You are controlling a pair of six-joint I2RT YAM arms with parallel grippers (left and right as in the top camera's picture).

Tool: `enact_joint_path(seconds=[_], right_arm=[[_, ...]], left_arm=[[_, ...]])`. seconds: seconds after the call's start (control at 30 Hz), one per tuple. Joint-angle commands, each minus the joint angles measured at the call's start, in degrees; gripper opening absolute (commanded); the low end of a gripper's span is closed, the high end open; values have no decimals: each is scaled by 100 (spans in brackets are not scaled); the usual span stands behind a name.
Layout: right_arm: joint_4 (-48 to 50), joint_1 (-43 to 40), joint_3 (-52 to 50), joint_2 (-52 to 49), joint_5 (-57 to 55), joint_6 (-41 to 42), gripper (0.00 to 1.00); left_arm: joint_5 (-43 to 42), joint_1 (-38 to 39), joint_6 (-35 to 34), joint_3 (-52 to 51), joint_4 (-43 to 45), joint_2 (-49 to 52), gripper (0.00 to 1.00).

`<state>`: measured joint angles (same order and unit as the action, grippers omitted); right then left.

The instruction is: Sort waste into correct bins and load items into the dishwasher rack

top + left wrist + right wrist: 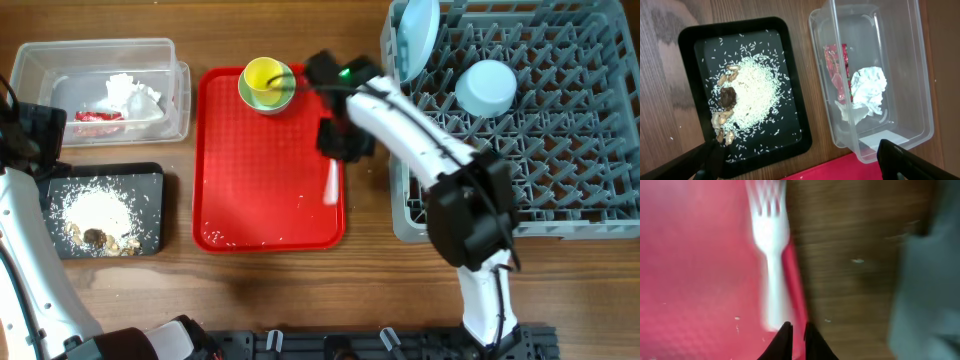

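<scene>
A white fork (771, 265) (331, 185) lies along the right rim of the red tray (260, 190). My right gripper (796, 327) (340, 150) hovers at the fork's handle end. Its jaws are shut to a thin slit over the tray's rim, and the fork is just outside them. A yellow cup (264, 76) sits in a pale green bowl (284, 98) at the tray's far edge. In the grey rack (560, 150) a blue plate (418, 35) stands and a blue bowl (487, 87) lies upturned. My left gripper (805, 167) is open above the black tray (792, 85) and clear tub (910, 75).
The clear tub (100, 55) holds a crumpled napkin (869, 90) and a red wrapper (837, 67). The black tray (150, 210) holds rice and brown scraps (727, 97). A few crumbs dot the red tray. Bare wood lies between tray and rack.
</scene>
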<state>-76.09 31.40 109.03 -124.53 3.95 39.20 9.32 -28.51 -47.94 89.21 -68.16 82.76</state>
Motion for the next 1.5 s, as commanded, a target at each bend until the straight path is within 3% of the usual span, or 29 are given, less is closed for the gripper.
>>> enact_joint_path(seconds=[0.0, 0.17, 0.3, 0.4, 0.5, 0.57, 0.77, 0.93, 1.33, 1.47], right_arm=[[-461, -636, 330, 636, -20, -669, 8], [-1036, -1392, 330, 1058, 138, -1563, 7], [-925, -1425, 315, 1095, 922, -1958, 21], [-437, -981, 304, 1084, 1123, -1930, 36], [313, -330, 302, 1038, 1093, -1755, 66], [979, 214, 297, 918, 905, -1720, 76], [1792, 1368, 297, 186, -782, -881, 75], [2400, 1744, 299, -535, -874, -863, 67], [3069, 1939, 299, -1187, -1036, -1075, 66], [3064, 2002, 299, -1300, -1040, -1073, 62]], left_arm=[[33, -26, -72, 0, -4, 15, 100], [33, -26, -72, 0, -4, 15, 100], [33, -26, -72, 0, -4, 15, 100], [33, -26, -72, 0, -4, 15, 100], [33, -26, -74, 0, -4, 15, 100], [33, -26, -74, 0, -4, 15, 100], [33, -26, -74, 0, -4, 15, 100], [33, -26, -74, 0, -4, 15, 100], [33, -26, -74, 0, -4, 15, 100], [35, -26, -72, 0, -4, 15, 100]])
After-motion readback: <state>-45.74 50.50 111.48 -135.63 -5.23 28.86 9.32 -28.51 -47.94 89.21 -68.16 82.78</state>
